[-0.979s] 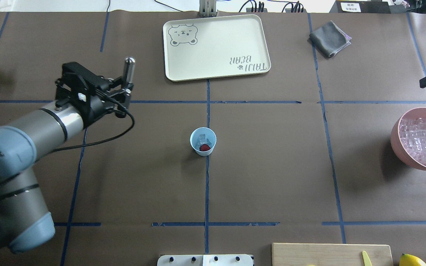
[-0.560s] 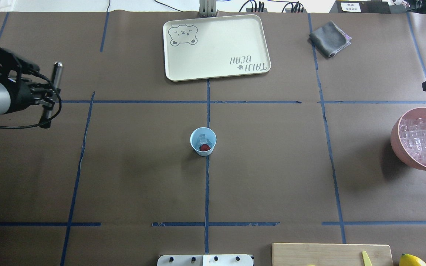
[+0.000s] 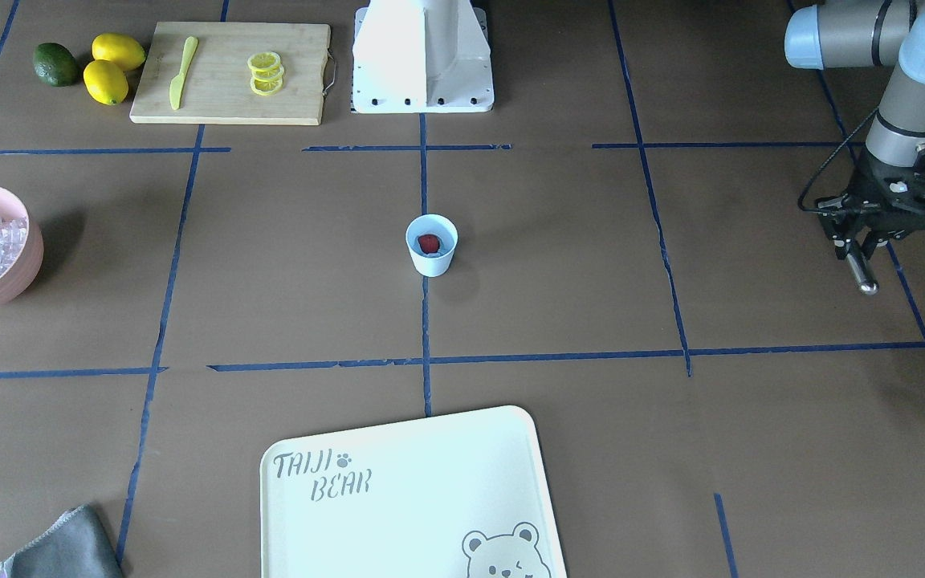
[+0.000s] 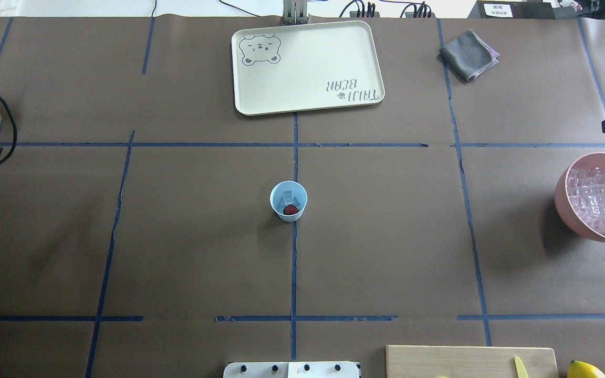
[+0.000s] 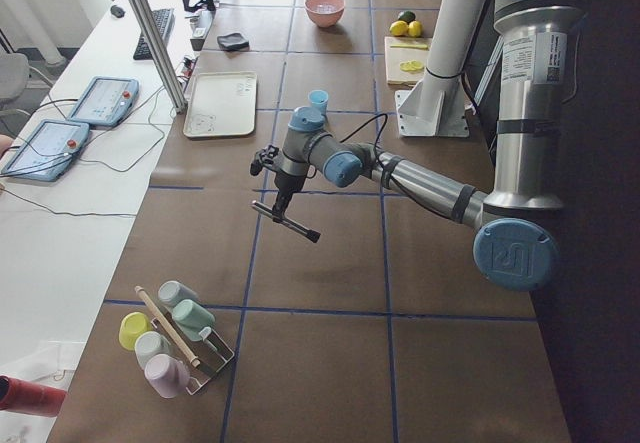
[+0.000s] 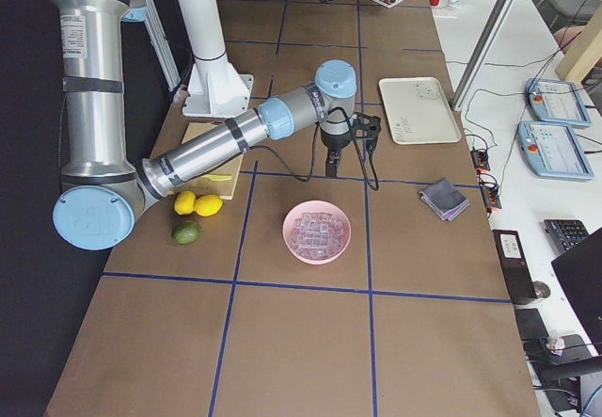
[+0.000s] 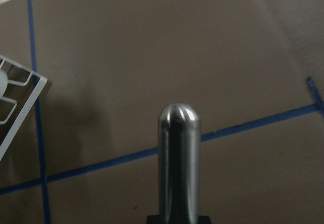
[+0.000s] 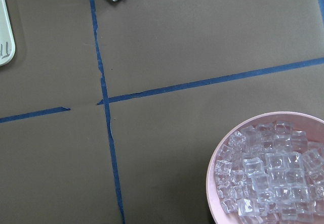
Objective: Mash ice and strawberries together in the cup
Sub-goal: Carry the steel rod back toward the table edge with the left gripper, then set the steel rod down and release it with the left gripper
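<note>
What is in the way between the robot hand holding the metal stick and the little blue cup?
Nothing that shows. Only bare brown table lies between the left hand, gripping the metal stick, and the cup.

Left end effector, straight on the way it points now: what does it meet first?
Holding the rod, it probably meets bare table beside a tape line; the rack lies aside.

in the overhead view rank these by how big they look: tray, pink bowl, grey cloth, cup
1. tray, clearly the largest
2. pink bowl, although the view's right edge cuts part of it off
3. grey cloth
4. cup, the smallest
</note>
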`<action>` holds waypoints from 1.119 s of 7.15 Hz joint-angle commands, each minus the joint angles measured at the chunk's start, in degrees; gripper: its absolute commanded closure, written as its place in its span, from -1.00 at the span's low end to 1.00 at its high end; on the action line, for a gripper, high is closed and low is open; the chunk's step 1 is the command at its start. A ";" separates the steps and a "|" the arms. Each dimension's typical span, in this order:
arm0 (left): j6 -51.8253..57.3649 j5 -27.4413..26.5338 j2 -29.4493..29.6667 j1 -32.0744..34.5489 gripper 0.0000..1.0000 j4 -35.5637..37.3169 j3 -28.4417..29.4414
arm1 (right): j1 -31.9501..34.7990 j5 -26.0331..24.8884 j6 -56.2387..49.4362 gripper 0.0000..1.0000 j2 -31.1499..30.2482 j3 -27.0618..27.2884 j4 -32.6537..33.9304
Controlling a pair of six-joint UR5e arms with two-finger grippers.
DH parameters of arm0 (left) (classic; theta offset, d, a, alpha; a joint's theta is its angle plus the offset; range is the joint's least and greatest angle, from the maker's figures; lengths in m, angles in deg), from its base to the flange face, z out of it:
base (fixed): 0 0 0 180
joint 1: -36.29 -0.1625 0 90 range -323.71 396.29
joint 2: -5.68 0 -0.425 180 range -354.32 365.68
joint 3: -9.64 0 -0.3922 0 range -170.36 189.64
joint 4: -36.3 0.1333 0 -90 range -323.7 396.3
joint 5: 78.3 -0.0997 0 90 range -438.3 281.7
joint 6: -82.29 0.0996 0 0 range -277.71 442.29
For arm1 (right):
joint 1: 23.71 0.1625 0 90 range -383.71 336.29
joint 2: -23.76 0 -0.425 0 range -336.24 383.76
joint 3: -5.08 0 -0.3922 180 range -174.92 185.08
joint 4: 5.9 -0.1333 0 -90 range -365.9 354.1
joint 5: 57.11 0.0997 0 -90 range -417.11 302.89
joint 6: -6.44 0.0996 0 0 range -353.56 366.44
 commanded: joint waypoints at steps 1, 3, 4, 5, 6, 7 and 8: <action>0.11 2.07 0.52 0.19 1.00 10.39 1.57 | -0.02 0.00 0.00 -0.99 -0.10 -0.18 -0.02; -0.42 4.88 1.56 0.02 1.00 9.53 7.52 | -0.02 0.00 0.00 -0.99 -0.27 0.08 -0.02; 0.01 4.80 2.61 0.02 1.00 9.52 10.77 | -0.02 0.00 0.00 -0.99 -0.28 0.00 -0.02; -0.50 4.89 3.76 0.02 1.00 8.04 13.59 | -0.02 0.00 0.00 -0.99 -0.19 0.00 -0.02; -0.07 4.89 4.38 0.02 1.00 7.77 14.92 | -0.02 0.00 0.00 -0.99 -0.28 0.08 -0.02; 0.10 4.89 4.47 0.02 1.00 7.59 16.59 | -0.02 0.00 0.00 -0.99 -0.19 0.08 -0.02; -0.16 4.98 4.47 0.02 1.00 7.59 16.61 | -0.02 0.00 0.00 -0.99 -0.19 0.08 -0.02</action>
